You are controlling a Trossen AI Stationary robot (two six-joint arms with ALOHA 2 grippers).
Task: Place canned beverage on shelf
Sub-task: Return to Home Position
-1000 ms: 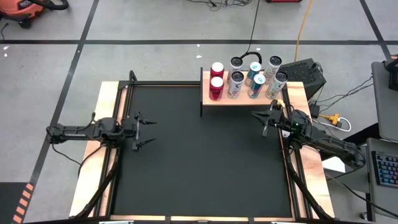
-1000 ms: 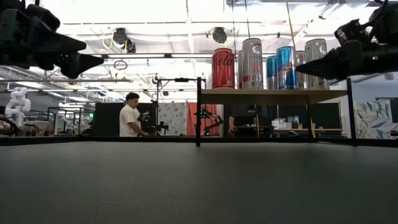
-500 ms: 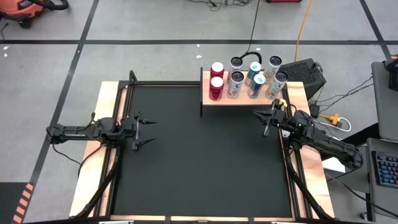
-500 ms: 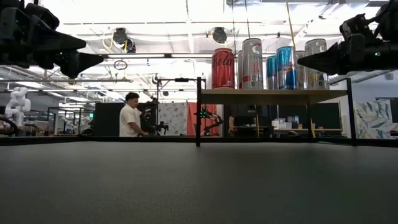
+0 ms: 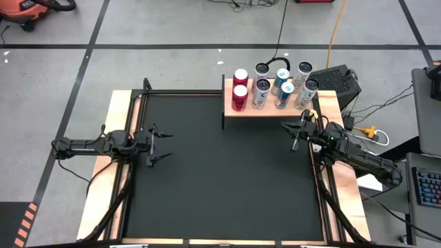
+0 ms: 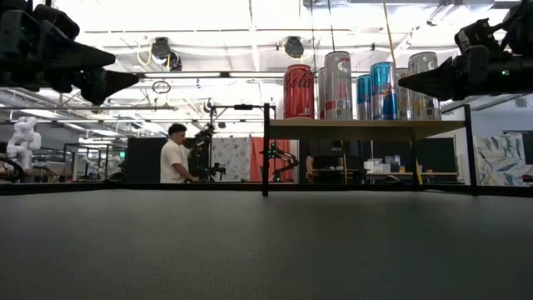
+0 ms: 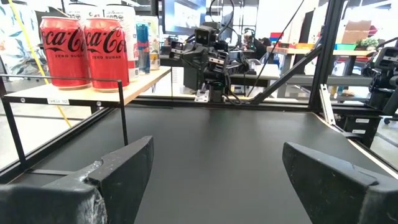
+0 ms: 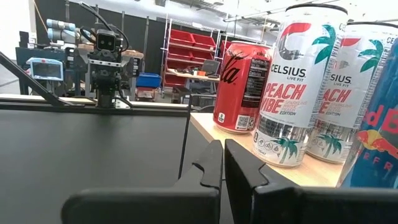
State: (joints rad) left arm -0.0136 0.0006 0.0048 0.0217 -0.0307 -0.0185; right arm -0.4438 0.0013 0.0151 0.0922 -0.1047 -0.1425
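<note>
Cans (image 5: 260, 93), eight in two rows, stand on the shelf (image 5: 269, 112), far across the table (image 5: 220, 186) from the left gripper (image 5: 165, 145), whose fingers gape wide and empty. Right gripper (image 5: 286, 126) hovers just beside the shelf's near edge, fingers pressed narrowly together, holding nothing, the cans alongside them.

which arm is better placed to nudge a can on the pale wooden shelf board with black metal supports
Likely the right. The right gripper, shut, sits just in front of the pale wooden shelf board, close to the upright soda cans. The left gripper, open, waits across the black table, far from them.
</note>
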